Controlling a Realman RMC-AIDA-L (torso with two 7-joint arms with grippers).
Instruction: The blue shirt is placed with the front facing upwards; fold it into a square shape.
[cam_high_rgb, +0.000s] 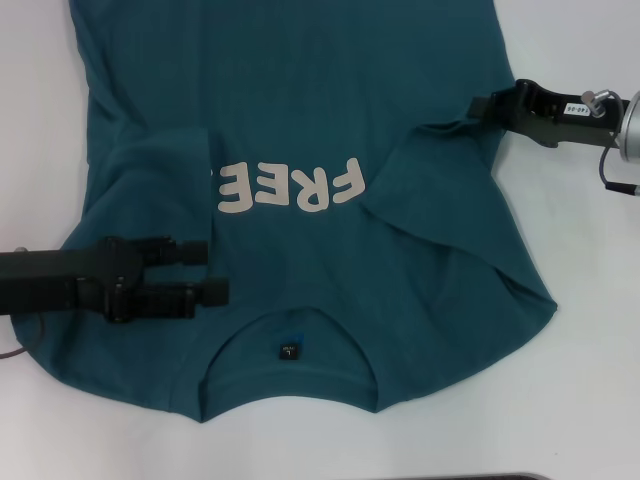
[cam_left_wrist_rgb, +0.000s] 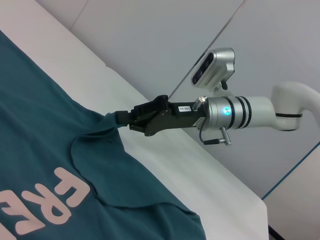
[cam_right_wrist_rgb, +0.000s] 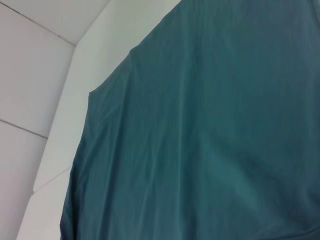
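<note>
A large teal-blue cotton T-shirt (cam_high_rgb: 300, 150) with pale "FREE" lettering lies front-up on a white table (cam_high_rgb: 590, 350), collar towards the robot. The left gripper (cam_high_rgb: 215, 272) hovers over the shirt beside the lettering, its two black fingers apart and holding nothing. The right gripper (cam_high_rgb: 480, 108) is clamped on a bunched fold at the shirt's right edge; the left wrist view shows this pinch (cam_left_wrist_rgb: 122, 119) clearly. The right wrist view shows only plain cloth and table, no fingers.
</note>
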